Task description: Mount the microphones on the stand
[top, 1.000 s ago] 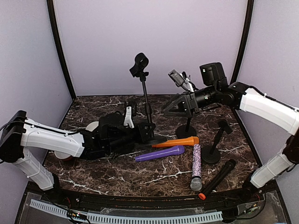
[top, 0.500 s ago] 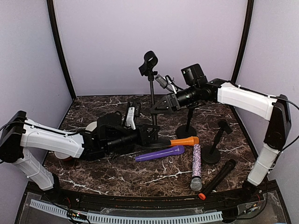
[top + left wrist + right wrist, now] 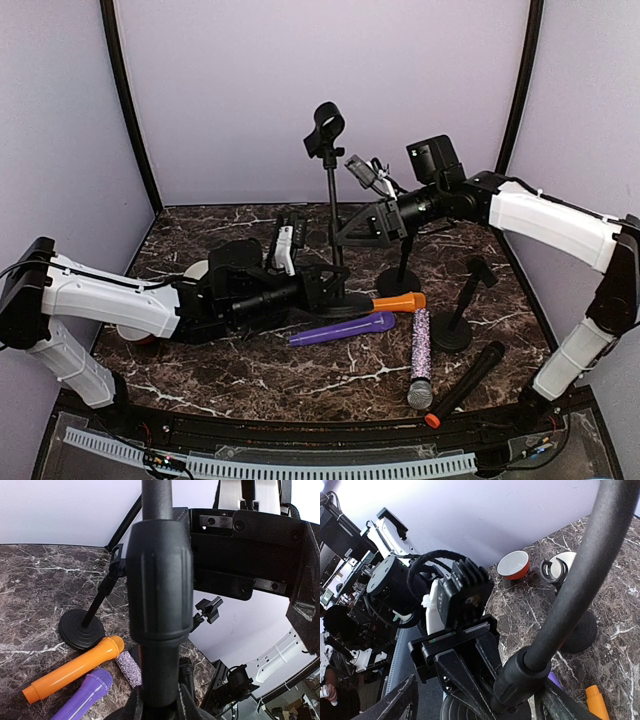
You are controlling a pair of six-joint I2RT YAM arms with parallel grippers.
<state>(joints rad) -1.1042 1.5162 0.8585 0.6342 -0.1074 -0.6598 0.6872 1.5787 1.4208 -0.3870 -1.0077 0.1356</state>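
Left gripper (image 3: 322,286): well above the tabletop (image 3: 250,380), jaws clamped on the lower pole of the tall stand (image 3: 332,210), just above its round base.
Right gripper (image 3: 346,232): at mid height of the same pole, jaws apart, seemingly one on either side of the pole; contact hard to tell.
Tall stand: upright, held in the air over the middle of the tabletop, black clip (image 3: 325,128) on top.
Orange microphone (image 3: 388,303): flat on the tabletop, just right of the tall stand's base, head pointing right.
Purple microphone (image 3: 345,328): flat, just beside the orange microphone on its near side, roughly parallel.
Glittery lilac microphone (image 3: 421,350): flat, silver mesh head toward the near edge, handle end close to the orange head.
Black microphone (image 3: 468,380): flat, on a diagonal right of the lilac one, orange end at the near edge.
Second stand (image 3: 402,270): upright behind the orange microphone.
Short stand (image 3: 456,318): further right, pole tilted.
Bowls (image 3: 514,564): white and red, at the left, beyond the left arm.
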